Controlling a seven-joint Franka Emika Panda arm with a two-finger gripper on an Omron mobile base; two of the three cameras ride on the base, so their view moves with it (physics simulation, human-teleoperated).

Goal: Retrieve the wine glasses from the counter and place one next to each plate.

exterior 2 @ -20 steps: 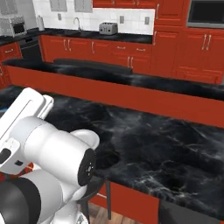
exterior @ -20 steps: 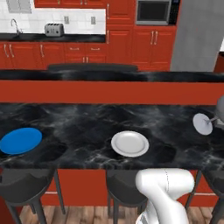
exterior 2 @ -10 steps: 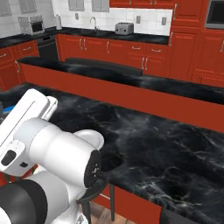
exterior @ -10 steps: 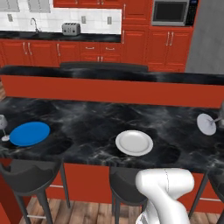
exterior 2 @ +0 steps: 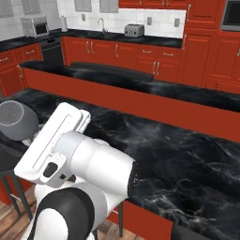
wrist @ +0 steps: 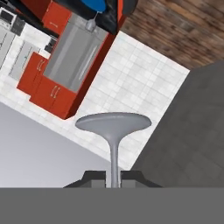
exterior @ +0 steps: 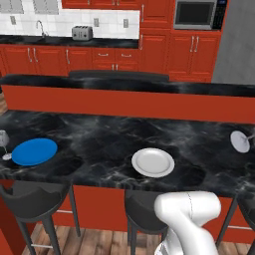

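Change: both base views have slid across the room over the last second, so the base drove left along the desk point(exterior: 99, 134) and has now stopped; the things on it have not moved. The blue plate point(exterior: 35, 151) now sits further into the left base view, and a glass beside it has come into sight.
Meaning: one place looks served already; the arm brings the second glass toward the other plate.
Jaws: clenched on the thin stem of the held glass point(wrist: 113, 131), its round foot spread just beyond the tips.
Held glass: tilted, carried at the right end of the desk, well apart from both plates.
White plate point(exterior: 153, 162): near edge of the desk, middle, no glass next to it yet.
Set glass point(exterior: 4, 142): upright on the desk, just left of the blue plate.
Next: judged, stand the held glass beside the white plate.
Far: red cabinets, toaster point(exterior: 82, 33), microwave point(exterior: 195, 13).
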